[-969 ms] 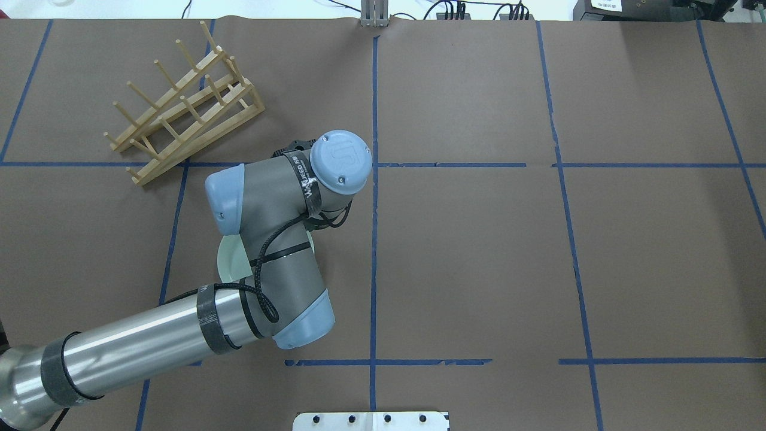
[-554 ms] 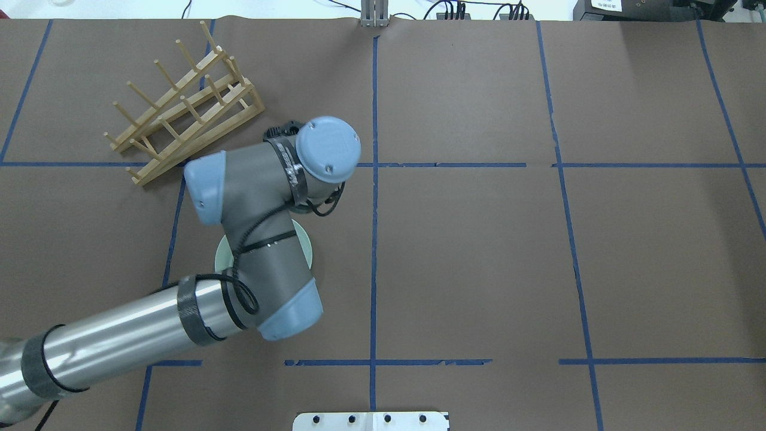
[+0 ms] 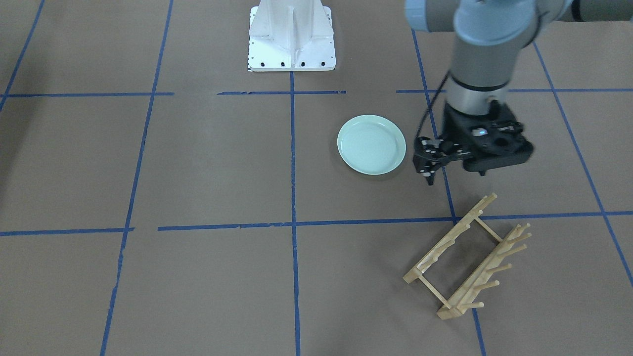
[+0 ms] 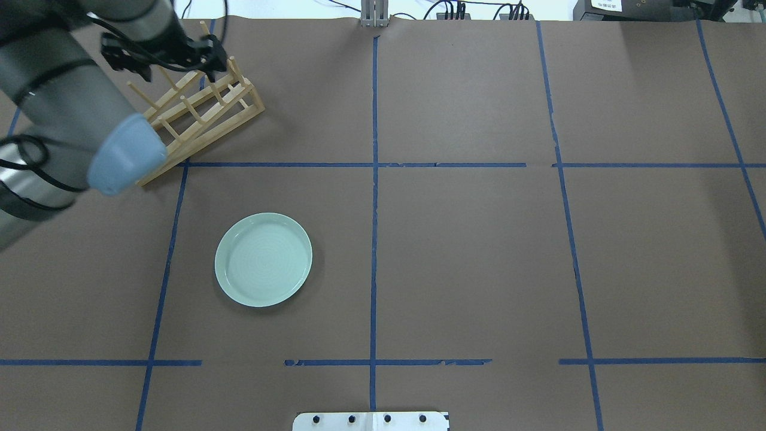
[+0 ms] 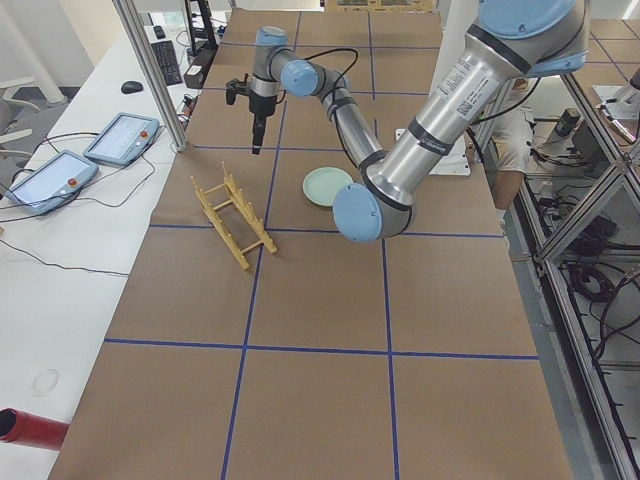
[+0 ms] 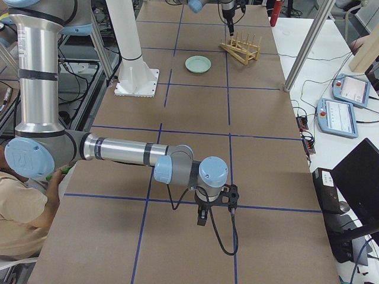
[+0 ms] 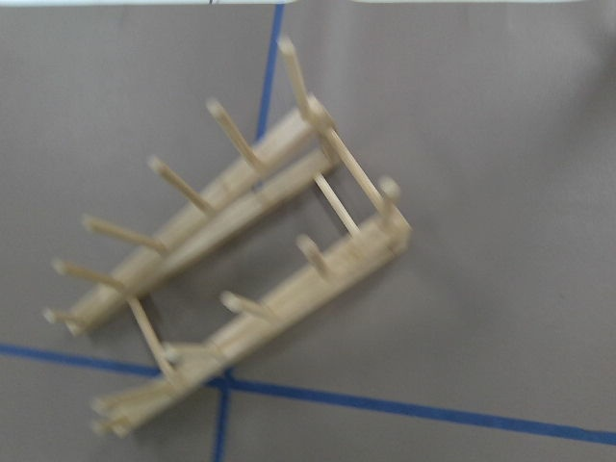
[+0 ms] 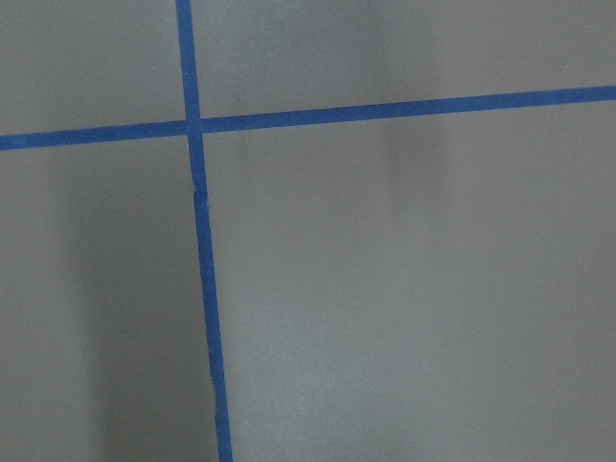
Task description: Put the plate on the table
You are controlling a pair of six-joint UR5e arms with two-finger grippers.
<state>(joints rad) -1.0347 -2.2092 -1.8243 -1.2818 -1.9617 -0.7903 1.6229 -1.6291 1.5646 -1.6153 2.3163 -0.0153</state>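
Note:
The pale mint-green plate [image 4: 263,260] lies flat on the brown table [image 4: 467,251], alone in its taped rectangle; it also shows in the front view [image 3: 371,144] and both side views [image 5: 327,186] [image 6: 198,64]. My left gripper [image 4: 167,57] hangs high over the wooden rack's far end, away from the plate, jaws apart and empty; it also shows in the front view [image 3: 428,174]. My right gripper [image 6: 202,216] hovers well above bare table at the robot's right end, far from the plate. I cannot tell whether it is open or shut.
The light wooden peg rack [image 4: 191,111] stands at the far left of the table, seen from above in the left wrist view [image 7: 241,260]. The white robot base [image 3: 292,34] is at the near middle edge. Blue tape lines [image 8: 197,241] cross the table.
My left arm, which hung over the plate and hid most of it, has swung away to the far left over the rack. The plate lies uncovered in the same spot.

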